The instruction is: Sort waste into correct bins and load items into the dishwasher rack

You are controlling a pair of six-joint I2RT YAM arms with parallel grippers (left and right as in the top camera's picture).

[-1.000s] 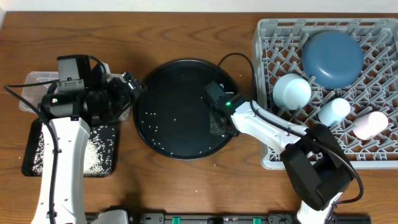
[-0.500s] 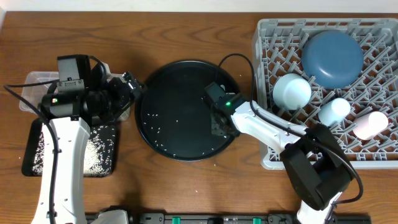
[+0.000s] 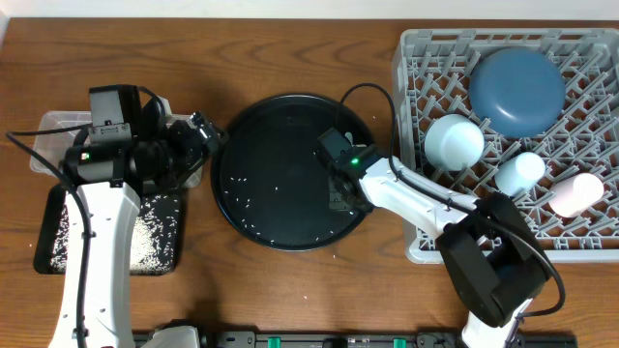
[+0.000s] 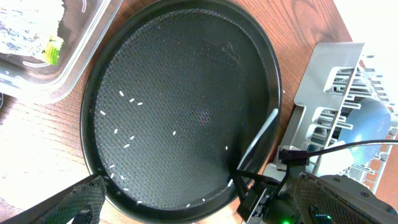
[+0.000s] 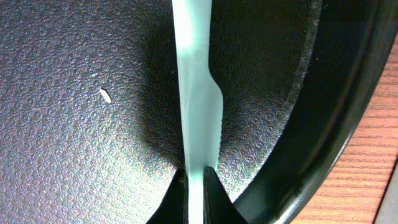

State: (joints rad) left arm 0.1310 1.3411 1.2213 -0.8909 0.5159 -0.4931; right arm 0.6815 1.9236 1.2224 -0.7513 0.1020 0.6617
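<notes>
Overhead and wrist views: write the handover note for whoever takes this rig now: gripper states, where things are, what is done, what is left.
Left gripper: open, empty, at the left rim of the large round black tray.
Right gripper: shut on the white plastic knife, over that tray's right side.
Done: dark-blue plate, pale-blue bowl, light-blue cup, pink cup in the grey plastic dishwasher rack; rice in the shallow black rectangular tray; waste in the clear plastic tub.
Left: knife into rack; loose white rice grains on the round tray. Chopstick not in view.
</notes>
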